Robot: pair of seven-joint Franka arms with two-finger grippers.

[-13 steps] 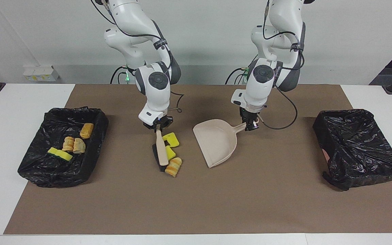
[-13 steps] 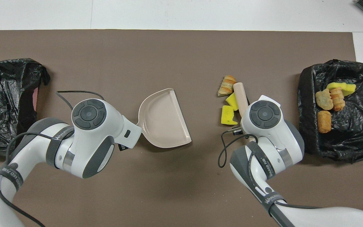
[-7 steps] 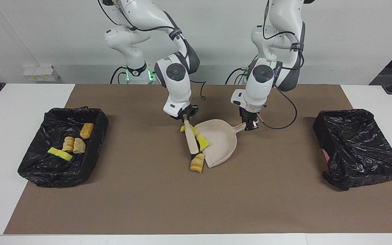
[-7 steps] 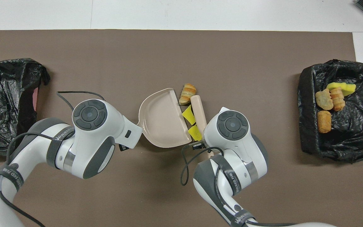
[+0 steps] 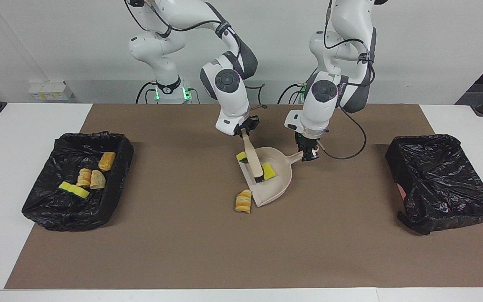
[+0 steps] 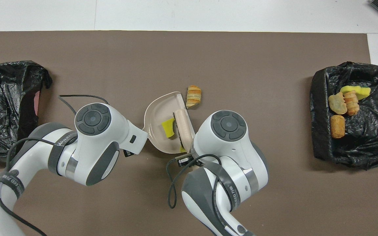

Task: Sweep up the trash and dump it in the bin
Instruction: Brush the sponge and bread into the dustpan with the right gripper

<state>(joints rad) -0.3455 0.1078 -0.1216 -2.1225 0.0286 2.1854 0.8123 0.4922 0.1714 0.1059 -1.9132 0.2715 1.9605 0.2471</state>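
At the centre of the facing view we see two yellow sponge pieces (image 5: 269, 170) in the dustpan (image 5: 277, 184), while one bread chunk (image 5: 243, 201) lies on the mat just beside its lip. Our right gripper (image 5: 245, 131) is clenched on the brush (image 5: 253, 159), whose head is inside the pan; our left gripper (image 5: 310, 156) grips the pan's handle. More trash (image 5: 86, 178) sits in the black-lined bin (image 5: 53, 209) at mid-left of that frame.

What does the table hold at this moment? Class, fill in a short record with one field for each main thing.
dustpan: flat on the brown mat, handle held by the left gripper
brush: held by the right gripper, head inside the dustpan
sponge pieces: in the dustpan beside the brush
bread chunk: on the mat, just outside the dustpan's lip
full bin: at the right arm's end, holding bread and sponge
other bin: at the left arm's end
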